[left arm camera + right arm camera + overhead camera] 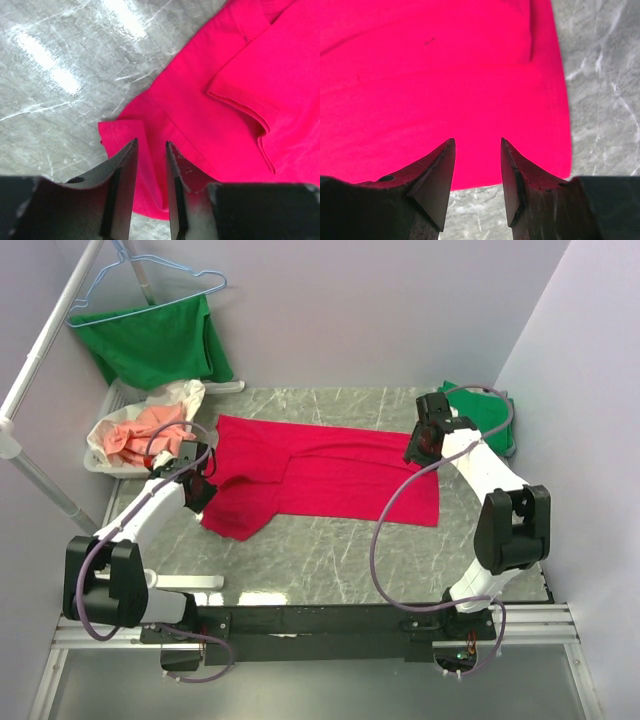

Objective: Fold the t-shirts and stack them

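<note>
Crimson-red cotton t-shirt (330, 475): spread mid grey marble table (330, 550), sleeve end folded at 9 o'clock | left gripper (151, 142): over that 9 o'clock edge, jaws narrowly parted, clamping nothing | right gripper (477, 140): over 3 o'clock hem, jaws half apart, empty | white basket (97, 462), 10 o'clock: peach cloth (135, 435) and white cloth (185, 395)

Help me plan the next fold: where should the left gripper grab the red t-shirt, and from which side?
Take the loose corner of the red t-shirt at its left end, coming from the table side. The cloth there is a thin edge lying low, so a finger could probably slide under it. The left gripper hovers over that corner, jaws apart.
</note>
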